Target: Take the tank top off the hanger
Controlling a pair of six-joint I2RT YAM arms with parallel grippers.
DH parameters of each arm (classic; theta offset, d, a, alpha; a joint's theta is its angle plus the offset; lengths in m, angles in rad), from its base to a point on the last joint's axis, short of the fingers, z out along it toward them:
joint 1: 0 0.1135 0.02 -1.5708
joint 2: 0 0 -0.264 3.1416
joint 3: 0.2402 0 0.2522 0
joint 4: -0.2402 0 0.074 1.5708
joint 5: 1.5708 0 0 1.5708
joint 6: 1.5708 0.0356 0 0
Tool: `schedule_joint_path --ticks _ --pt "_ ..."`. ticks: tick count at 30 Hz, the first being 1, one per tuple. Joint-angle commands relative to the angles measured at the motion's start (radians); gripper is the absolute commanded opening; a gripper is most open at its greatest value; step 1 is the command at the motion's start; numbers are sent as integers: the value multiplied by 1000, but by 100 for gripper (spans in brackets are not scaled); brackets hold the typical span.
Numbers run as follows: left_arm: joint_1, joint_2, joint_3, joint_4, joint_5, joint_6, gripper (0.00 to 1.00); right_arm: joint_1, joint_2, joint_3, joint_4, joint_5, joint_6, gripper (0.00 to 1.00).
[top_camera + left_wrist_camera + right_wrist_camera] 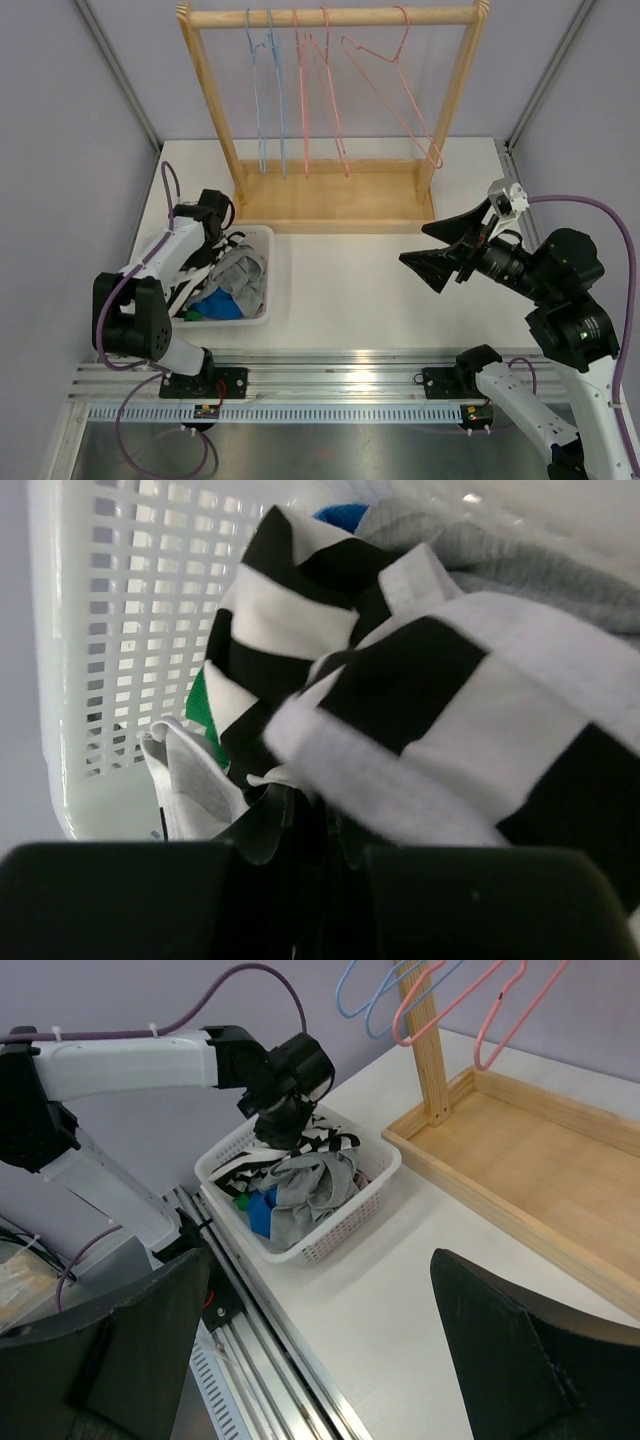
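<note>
Striped tank top (420,680) — off the bare hangers (301,100), set in the basket (270,285) at frame left, apparently clamped by the left gripper (310,825); right gripper (413,246) held apart — release is judged due next.

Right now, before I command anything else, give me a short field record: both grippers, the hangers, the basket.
left gripper: down in the white basket, at the striped garment; grip cannot be told
right gripper: open, empty, above the table, right side
hangers: two blue hangers and three pink hangers on the wooden rack, all bare
basket contents: striped garment, grey garment, blue garment, green cloth
task state: no garment on any hanger
</note>
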Motion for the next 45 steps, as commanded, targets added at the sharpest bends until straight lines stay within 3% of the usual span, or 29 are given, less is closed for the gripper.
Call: schedule_joint_path --ticks 1,3,4,6,10,16,23,26,32,39,45 --pt "9 29 -46 29 139 -10 10 -5 -15 -21 89 -59 33 100" --pt "12 6 -48 20 118 -22 18 -4 -21 -38 89 -74 29 99" --pt "14 -6 -45 5 106 -32 33 -5 -22 -43 77 -74 20 99" --pt "15 -51 -33 -11 83 -56 43 -5 -24 -46 63 -68 6 99" --pt "15 -148 -2 -44 58 -87 75 -5 -27 -38 28 -51 -28 100" --pt "15 -258 85 -129 -72 -139 99 -4 -36 -46 26 -34 -31 99" --pt "15 -411 196 -178 -122 -127 99 -5 -16 -45 -1 41 -10 99" --pt "15 -480 243 -173 -66 -69 99 -4 -15 -22 -60 217 9 99" --pt "15 -670 251 -107 210 82 99 -5 -41 31 -242 621 0 99" --pt "14 -842 204 -121 299 197 99 -5 -53 43 -428 858 -72 99" --pt "3 -977 147 -107 356 247 99 -4 -47 14 -498 923 -89 99"
